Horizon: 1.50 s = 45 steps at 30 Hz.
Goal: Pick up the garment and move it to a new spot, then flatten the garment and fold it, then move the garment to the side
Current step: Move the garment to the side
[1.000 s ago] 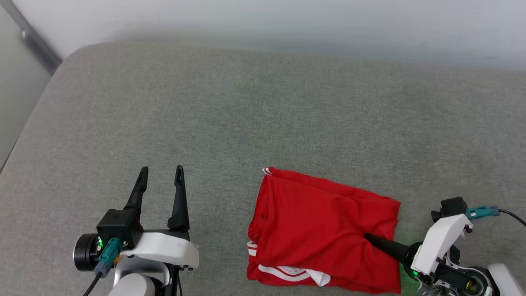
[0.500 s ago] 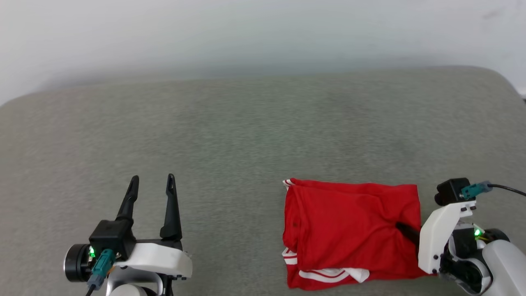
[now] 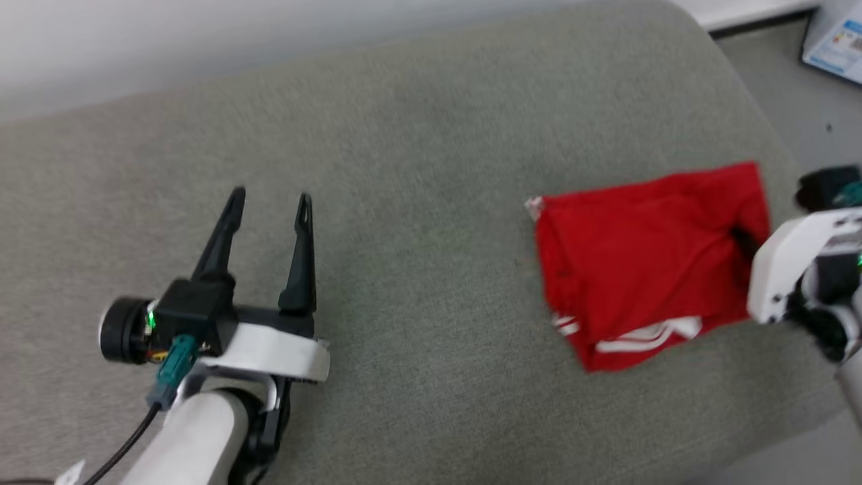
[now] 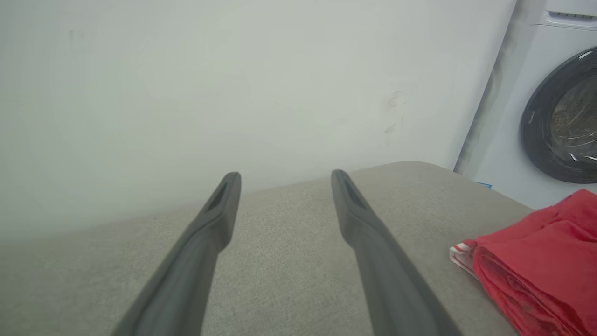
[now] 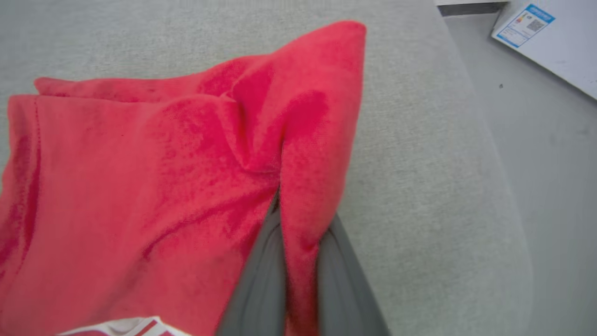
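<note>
Head and wrist views of the final step, judged to be the shift of the folded garment to the side. The red jersey T-shirt [image 3: 646, 256] lies folded into a compact rectangle on the grey padded surface [image 3: 404, 168], near that surface's right edge and rounded far corner, with its white striped trim showing along the near edge. The right gripper [image 3: 741, 239] meets the packet at its right side. In the right wrist view its two fingers are closed to a narrow slit on a raised ridge of red cloth [image 5: 163, 177], pinched at the gripper [image 5: 289, 219], and creases fan out from the pinch. The left gripper [image 3: 271, 197] hovers well apart to the left with its jaws spread wide and nothing between them, as the left wrist view confirms [image 4: 285, 176]; the shirt's layered edge [image 4: 541, 270] shows at that view's right, with a washing machine [image 4: 559, 116] beyond. Hazards: the pinch appears to take only a ridge of the upper layers, so a sideways drag could pull those layers off the lower ones and undo the fold. The bare floor [image 5: 536, 140] lies just past the surface's edge, so a pull too far right could send the packet over. Friction against the textured covering could also bunch the underside.
</note>
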{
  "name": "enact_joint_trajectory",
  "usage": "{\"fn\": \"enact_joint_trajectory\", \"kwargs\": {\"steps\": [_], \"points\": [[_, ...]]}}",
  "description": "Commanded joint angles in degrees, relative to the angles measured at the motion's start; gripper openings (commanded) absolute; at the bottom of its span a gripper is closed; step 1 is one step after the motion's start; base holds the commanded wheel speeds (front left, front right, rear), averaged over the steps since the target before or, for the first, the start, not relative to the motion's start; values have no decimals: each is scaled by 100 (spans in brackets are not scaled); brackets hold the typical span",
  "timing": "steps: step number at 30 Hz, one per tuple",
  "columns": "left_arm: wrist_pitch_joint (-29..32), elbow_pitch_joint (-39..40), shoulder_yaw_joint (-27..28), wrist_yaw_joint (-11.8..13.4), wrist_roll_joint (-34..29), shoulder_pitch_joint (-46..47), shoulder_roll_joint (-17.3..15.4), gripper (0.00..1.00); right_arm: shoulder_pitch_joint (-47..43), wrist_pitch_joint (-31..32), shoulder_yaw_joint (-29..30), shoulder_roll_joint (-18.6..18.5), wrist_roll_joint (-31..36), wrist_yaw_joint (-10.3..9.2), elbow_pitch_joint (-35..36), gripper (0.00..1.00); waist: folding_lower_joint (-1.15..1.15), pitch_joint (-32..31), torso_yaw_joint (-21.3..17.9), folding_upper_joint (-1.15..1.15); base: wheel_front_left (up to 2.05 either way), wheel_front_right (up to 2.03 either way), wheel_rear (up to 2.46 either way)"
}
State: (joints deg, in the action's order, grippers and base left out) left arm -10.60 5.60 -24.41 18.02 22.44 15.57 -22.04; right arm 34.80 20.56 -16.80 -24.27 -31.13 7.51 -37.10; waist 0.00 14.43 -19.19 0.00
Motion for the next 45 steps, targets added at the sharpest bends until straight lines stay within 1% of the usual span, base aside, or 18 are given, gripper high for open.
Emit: {"fn": "enact_joint_trajectory", "kwargs": {"steps": [1, 5, 10, 13, 16, 17, 18, 19, 23, 26, 30, 33, 34, 35, 39, 45], "points": [[65, 54, -40, -39, -101, 235, -52, 100, 302, -165, 58, -96, 121, -4, -159, 0, 0, 677, -253, 0, 0, 0, 0], [253, 143, -168, -127, -281, 707, -91, 100, 884, -638, 400, -298, 345, -5, -726, 0, 0, 1168, -208, 0, 0, 0, 0], [394, 233, -301, -224, -452, 1148, -70, 100, 1479, -1248, 908, -551, 636, -5, -1479, 0, 0, 1612, -57, 0, 0, 0, 0], [467, 281, -365, -259, -533, 1332, -91, 100, 1758, -1648, 1092, -596, 854, -4, -1781, 0, 0, 1824, 15, 0, 0, 0, 0], [521, 315, -404, -281, -580, 1473, -98, 100, 1904, -1994, 1155, -472, 1005, -4, -2042, 0, 0, 1985, 70, 0, 0, 0, 0], [534, 308, -416, -282, -599, 1496, -100, 100, 1944, -2119, 1206, -426, 1028, -5, -2143, 7, 0, 2020, 84, 0, 0, 0, 0], [553, 299, -425, -277, -613, 1519, -99, 100, 1962, -2243, 1243, -375, 1082, -5, -2262, 56, 0, 2047, 95, 0, 0, 0, 0], [562, 293, -430, -279, -610, 1545, -99, 100, 1979, -2368, 1285, -327, 1134, -4, -2387, 100, 0, 2069, 106, 0, 0, 0, 0], [539, 238, -438, -278, -586, 1550, -91, 100, 2067, -2849, 1557, -318, 1367, -5, -2902, 100, 0, 2051, 130, 0, 0, 0, 0], [468, 150, -442, -264, -541, 1444, -71, 100, 2093, -3127, 1771, -375, 1530, -5, -3235, 100, 0, 1889, 130, 0, 0, 0, 0], [315, -10, -425, -241, -409, 1238, 0, 100, 1972, -3373, 1932, -375, 1729, -5, -3392, 100, 0, 1500, 114, 0, 0, 0, 0], [208, -111, -425, -235, -317, 1072, 43, 100, 1822, -3445, 1994, -298, 1753, -5, -3411, 100, 0, 1236, 130, 0, 0, 0, 0], [53, -248, -367, -170, -172, 778, 84, 100, 1571, -3532, 1947, -204, 1888, -4, -3299, 100, 0, 819, 184, 0, 0, 0, 0], [3, -287, -339, -140, -118, 668, 93, 100, 1460, -3543, 1890, -217, 1989, -5, -3241, 100, 0, 679, 205, 0, 0, 0, 0], [-150, -406, -197, -14, 120, 175, 170, 100, 938, -3571, 1813, 82, 2173, -5, -2915, 100, 0, 166, 323, 0, 0, 0, 0], [-311, -475, 35, 157, 400, -485, 216, 100, -85, -3577, 1812, 581, 2127, -4, -1999, 100, 0, -407, 658, 0, 0, 0, 0]]}}
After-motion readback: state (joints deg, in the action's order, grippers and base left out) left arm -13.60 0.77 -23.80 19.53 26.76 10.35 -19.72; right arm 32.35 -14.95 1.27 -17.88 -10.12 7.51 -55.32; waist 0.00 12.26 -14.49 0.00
